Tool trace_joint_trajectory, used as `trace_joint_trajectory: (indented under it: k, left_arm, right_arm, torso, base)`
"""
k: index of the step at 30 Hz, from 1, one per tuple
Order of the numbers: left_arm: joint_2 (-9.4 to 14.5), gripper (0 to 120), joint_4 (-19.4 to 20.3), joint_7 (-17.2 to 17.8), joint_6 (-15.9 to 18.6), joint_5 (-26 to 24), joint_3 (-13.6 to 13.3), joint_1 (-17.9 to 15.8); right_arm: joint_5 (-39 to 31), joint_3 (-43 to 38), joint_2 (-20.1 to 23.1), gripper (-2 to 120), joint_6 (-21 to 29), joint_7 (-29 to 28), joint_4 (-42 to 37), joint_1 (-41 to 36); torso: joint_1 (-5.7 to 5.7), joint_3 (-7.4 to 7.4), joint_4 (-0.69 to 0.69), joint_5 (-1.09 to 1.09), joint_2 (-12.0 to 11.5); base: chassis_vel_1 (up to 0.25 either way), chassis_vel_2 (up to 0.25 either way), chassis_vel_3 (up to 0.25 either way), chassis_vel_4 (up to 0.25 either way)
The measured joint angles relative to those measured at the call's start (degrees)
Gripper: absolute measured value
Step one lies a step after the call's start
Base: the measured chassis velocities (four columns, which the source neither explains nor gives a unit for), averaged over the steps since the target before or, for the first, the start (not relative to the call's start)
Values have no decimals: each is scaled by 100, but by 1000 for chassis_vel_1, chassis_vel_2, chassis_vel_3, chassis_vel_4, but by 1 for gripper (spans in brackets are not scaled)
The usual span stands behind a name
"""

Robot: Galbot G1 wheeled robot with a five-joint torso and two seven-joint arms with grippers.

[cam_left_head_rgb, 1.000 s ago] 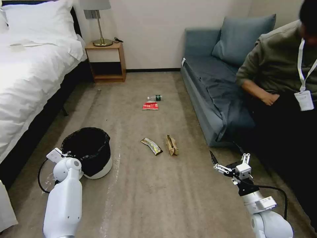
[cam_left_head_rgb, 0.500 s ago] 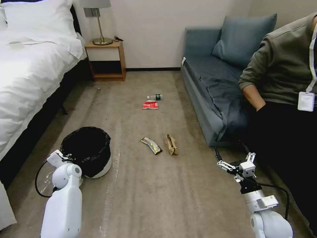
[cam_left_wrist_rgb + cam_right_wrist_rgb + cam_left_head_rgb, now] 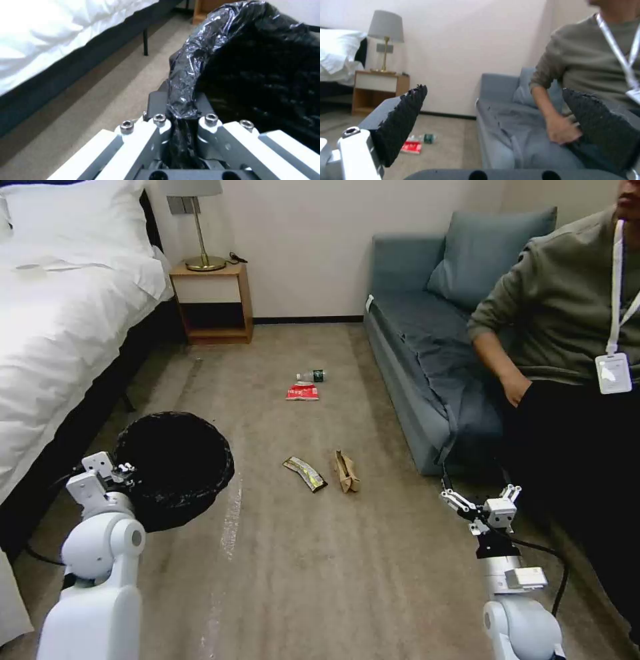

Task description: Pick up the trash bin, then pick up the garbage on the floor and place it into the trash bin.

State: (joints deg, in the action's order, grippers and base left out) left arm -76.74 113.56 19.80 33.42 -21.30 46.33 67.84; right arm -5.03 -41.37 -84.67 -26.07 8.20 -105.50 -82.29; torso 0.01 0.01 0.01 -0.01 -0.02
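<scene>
Now that my left gripper, pinching the black bag rim, has lifted the trash bin off the carpet, my wide-open right gripper can go for the litter.

You see a crinkly black bag on the trash bin, a red-white packet, a green-labelled clear bottle, beige-brown carpet.
</scene>
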Motion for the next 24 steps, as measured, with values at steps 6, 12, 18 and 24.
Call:
trace_joint_trajectory:
  k: [6, 12, 18, 24]
  left_arm:
    - [31, 4, 186, -241, 18, 167, 50, 169]
    - [32, 4, 412, -650, 19, 523, 115, 398]
    - [-11, 4, 630, -869, 3, 856, 168, 659]
    - [-35, 4, 1035, -1207, -234, 1155, 477, 1310]
  right_arm:
    - [55, 6, 2, 100, -223, -62, 7, -14]
    - [206, -42, 16, 100, -479, -11, 40, -50]
    - [293, -38, -9, 100, -694, 59, 86, -99]
    - [368, -4, -167, 100, -772, 152, 204, -128]
  torso:
    - [0, 0, -2, 0, 1]
    - [0, -1, -1, 0, 1]
    - [0, -1, -3, 1, 1]
    - [0, -1, 0, 1, 2]
  base:
    - [0, 0, 0, 0]
    - [0, 0, 0, 0]
    - [0, 0, 0, 0]
    - [0, 0, 0, 0]
